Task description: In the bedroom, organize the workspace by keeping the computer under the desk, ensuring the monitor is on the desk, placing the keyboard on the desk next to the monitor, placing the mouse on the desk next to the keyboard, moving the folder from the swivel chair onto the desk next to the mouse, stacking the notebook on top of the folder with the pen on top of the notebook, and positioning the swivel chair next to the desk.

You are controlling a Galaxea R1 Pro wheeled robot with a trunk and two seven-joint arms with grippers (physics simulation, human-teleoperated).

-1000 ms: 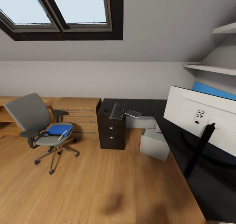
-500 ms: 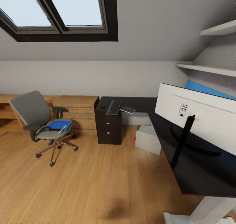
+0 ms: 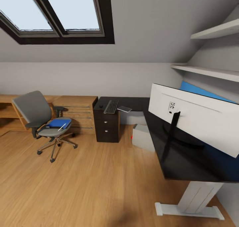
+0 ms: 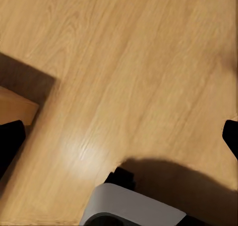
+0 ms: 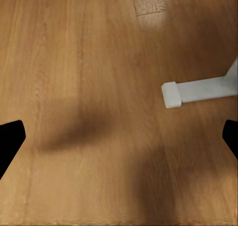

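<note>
Both claws, the left claw [image 4: 119,137] and the right claw [image 5: 119,137], were spread wide over bare wood floor [image 3: 83,187]. The blue folder [image 3: 58,123] lay on the swivel chair [image 3: 39,120], well apart from the black tabletop [image 3: 172,154] bearing the monitor [image 3: 196,120].

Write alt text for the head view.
An attic bedroom: a black-topped desk at right holds a monitor seen from its white back. At left, a grey swivel chair carries a blue folder and a pen; a keyboard lies on the desk's far end.

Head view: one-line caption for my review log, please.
Attic bedroom: swivel chair carrying the folder and pen, keyboard on the desk, monitor seen from behind.
</note>
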